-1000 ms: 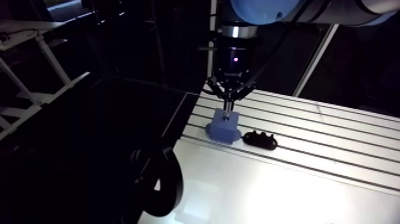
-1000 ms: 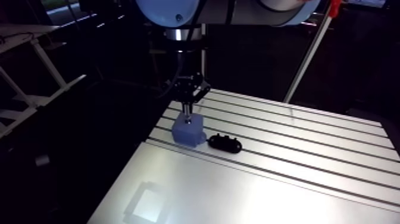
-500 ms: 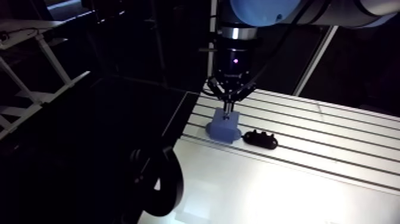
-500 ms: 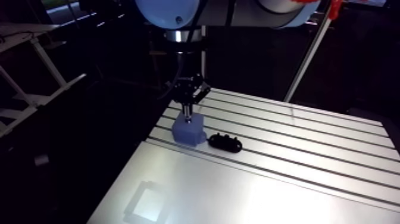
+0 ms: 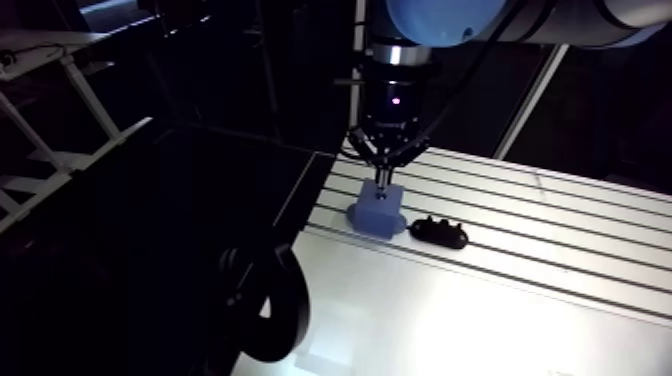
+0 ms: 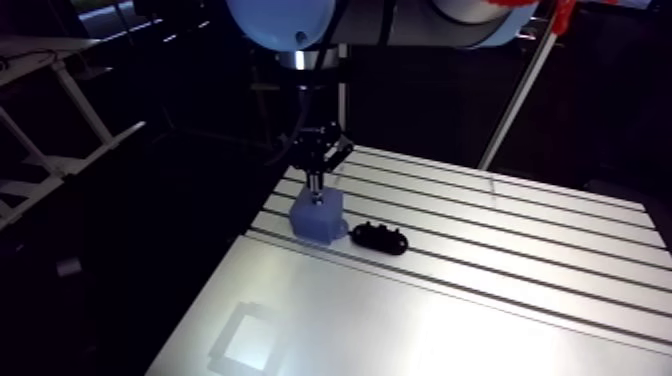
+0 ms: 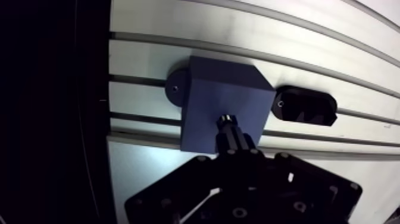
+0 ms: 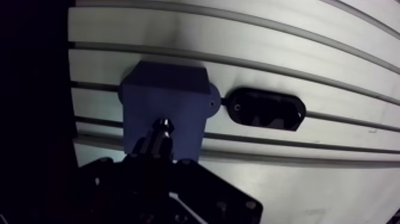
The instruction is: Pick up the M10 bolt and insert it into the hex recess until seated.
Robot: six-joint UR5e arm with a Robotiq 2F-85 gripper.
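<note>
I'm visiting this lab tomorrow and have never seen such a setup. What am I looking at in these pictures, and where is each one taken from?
This is a robot arm with light-blue joints, working at a slotted aluminium table. The two wider pictures come from a camera fixed away from the arm, looking down at its gripper and the table. The two close ones come from a camera on the wrist, looking down past that gripper. On the table stand a blue block and, beside it, a black oblong part. The gripper is closed on a dark bolt, which points at the block's top face. The pictures do not show whether its tip has entered the block.
</note>
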